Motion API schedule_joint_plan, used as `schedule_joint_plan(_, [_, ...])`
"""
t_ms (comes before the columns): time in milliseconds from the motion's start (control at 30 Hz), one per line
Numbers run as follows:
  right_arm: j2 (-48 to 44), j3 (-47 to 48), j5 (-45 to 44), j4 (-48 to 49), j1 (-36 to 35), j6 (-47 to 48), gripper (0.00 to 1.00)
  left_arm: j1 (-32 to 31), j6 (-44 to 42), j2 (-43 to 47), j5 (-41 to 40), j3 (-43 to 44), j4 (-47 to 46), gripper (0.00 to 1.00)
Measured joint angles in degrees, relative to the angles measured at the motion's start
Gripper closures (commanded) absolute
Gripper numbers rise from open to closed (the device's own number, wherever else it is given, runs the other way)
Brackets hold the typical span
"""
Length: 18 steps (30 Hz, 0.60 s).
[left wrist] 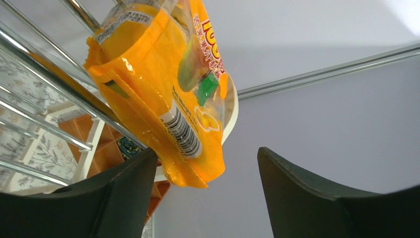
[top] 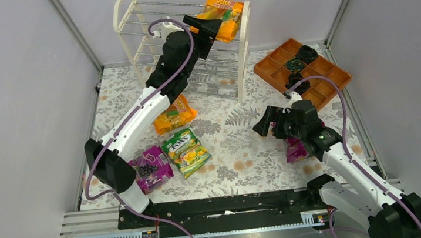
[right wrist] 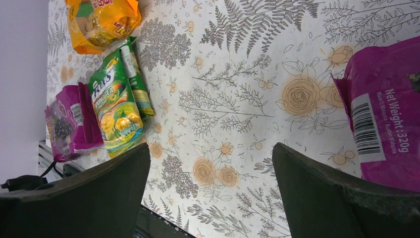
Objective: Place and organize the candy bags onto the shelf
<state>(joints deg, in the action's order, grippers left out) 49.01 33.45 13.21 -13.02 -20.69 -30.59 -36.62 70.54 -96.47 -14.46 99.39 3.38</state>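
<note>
room: grey walls, floral worktop (top: pixel 240 145), shelf (top: pixel 127 21) at its far side.
top view: top-tier orange bag (top: pixel 222 17) sits at the shelf's top right end. The left gripper (top: pixel 205 28) is just beside it.
off shelf: worktop orange bag (top: pixel 173 116) just in front of the shelf. Green bag (top: pixel 186 152) and left purple bag (top: pixel 153 167) farther in front. Right purple bag (top: pixel 295 150) well off the shelf's right, partly under the right arm.
left wrist: jaws spread, nothing clamped. A bag corner overhangs the shelf rods.
right wrist: right gripper (right wrist: pixel 210 151) spread and empty, right purple bag beside it.
handling: probably light, soft, slippery film, so pinch the sealed edge.

Orange tray (top: pixel 278 64), perhaps three black discs (top: pixel 307 54)
</note>
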Motion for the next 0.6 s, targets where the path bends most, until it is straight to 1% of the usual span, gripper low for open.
schedule_joint_plan(67, [0.44, 0.0, 0.02, 0.35, 0.0, -0.17, 0.0, 0.15, -0.07, 0.17, 0.42, -0.48, -0.22, 0.44])
schedule_joint_plan(167, [0.68, 0.0, 0.02, 0.52, 0.0, -0.33, 0.0, 0.37, 0.04, -0.04, 1.51, -0.68, -0.09, 0.56])
schedule_joint_plan(233, [0.68, 0.0, 0.02, 0.57, 0.0, -0.33, 0.0, 0.57, 0.22, -0.31, 2.27, -0.68, -0.33, 0.63])
schedule_joint_plan(367, [0.66, 0.0, 0.0, 0.57, 0.0, -0.35, 0.0, 0.72, 0.98, -1.84, 3.91, -0.66, -1.97, 0.69])
schedule_joint_plan(600, [0.66, 0.0, -0.02, 0.55, 0.0, -0.33, 0.0, 0.72, 1.11, -7.1, 6.84, 2.36, -4.09, 0.69])
